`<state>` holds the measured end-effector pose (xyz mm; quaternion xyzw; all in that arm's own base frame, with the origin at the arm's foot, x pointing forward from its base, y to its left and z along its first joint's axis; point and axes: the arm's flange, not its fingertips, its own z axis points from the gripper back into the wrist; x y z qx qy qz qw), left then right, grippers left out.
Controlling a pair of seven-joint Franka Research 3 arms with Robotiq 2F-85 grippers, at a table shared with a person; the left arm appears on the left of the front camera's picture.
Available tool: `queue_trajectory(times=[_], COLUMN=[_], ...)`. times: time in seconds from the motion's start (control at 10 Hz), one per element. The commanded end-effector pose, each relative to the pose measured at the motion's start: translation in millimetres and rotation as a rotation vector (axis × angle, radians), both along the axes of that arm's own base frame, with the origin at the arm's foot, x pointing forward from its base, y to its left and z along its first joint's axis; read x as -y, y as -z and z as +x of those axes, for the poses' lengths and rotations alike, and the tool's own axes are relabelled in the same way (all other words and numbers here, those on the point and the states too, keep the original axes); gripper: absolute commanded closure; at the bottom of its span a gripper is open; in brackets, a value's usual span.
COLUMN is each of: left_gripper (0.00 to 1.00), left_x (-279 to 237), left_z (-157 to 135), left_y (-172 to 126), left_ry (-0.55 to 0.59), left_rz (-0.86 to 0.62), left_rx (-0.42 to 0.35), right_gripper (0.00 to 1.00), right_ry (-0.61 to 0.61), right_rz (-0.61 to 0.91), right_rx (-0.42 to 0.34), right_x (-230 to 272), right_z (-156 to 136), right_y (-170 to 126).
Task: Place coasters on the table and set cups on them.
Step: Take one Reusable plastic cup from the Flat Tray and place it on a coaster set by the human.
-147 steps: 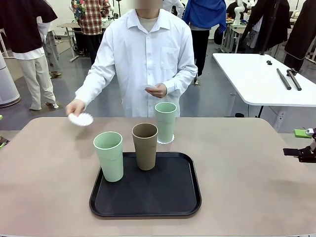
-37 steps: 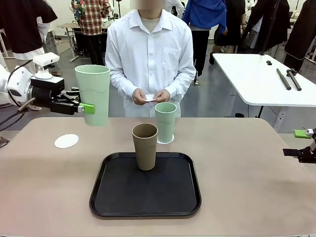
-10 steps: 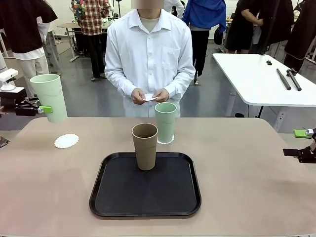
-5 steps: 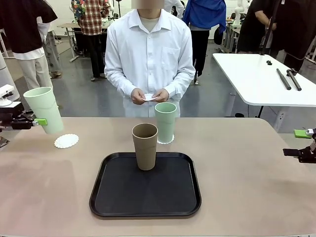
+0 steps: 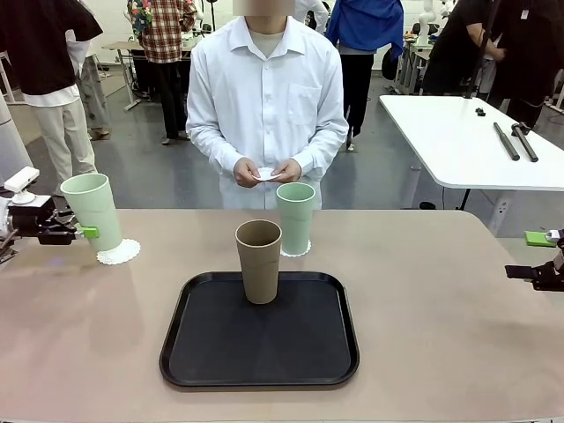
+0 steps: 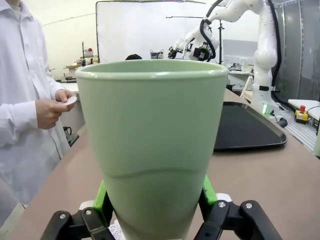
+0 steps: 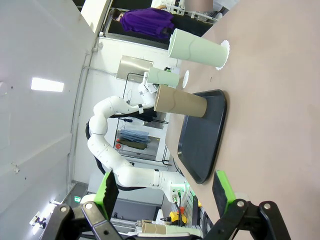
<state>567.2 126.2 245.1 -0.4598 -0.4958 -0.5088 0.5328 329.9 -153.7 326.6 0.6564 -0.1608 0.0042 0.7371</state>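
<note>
My left gripper (image 5: pixel 85 233) is shut on a pale green cup (image 5: pixel 93 211) that stands upright with its base down at a white lacy coaster (image 5: pixel 118 253) on the table's (image 5: pixel 441 335) far left. In the left wrist view this cup (image 6: pixel 150 145) sits between my green pads (image 6: pixel 208 190). A second green cup (image 5: pixel 295 216) stands on its own coaster (image 5: pixel 296 250) at the far middle. The tan-brown cup (image 5: pixel 259 261) stands in the black tray (image 5: pixel 260 344). My right gripper (image 7: pixel 165 187) is open and holds nothing, at the table's right edge (image 5: pixel 534 273).
A person in a white shirt stands at the far side with another coaster (image 5: pixel 267 174) in both hands. A white-topped table (image 5: pixel 467 141) with black tools stands at the back right. A small green pad is on the right gripper.
My left gripper has come down and slightly right with the green cup, from above the table's left edge to the coaster. The right arm and the person's hands stayed put.
</note>
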Motion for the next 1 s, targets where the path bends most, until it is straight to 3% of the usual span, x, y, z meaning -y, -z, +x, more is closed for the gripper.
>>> queue_trajectory(times=[0.0,0.5,0.9], left_gripper=[0.17,0.17,0.17], left_x=[6,5,5], left_z=[16,27,19], left_y=[4,23,15], left_ry=[-0.037,-0.074,-0.058], left_rz=[0.003,-0.018,-0.033], left_rx=[0.005,-0.017,-0.017], right_gripper=[0.00,0.00,0.00], right_ry=[-0.003,-0.003,-0.003], right_rz=[0.007,0.007,0.007], right_rx=[0.004,0.004,0.004], right_x=[-1,-1,-1], right_z=[-1,-1,-1], right_y=[-1,-1,-1])
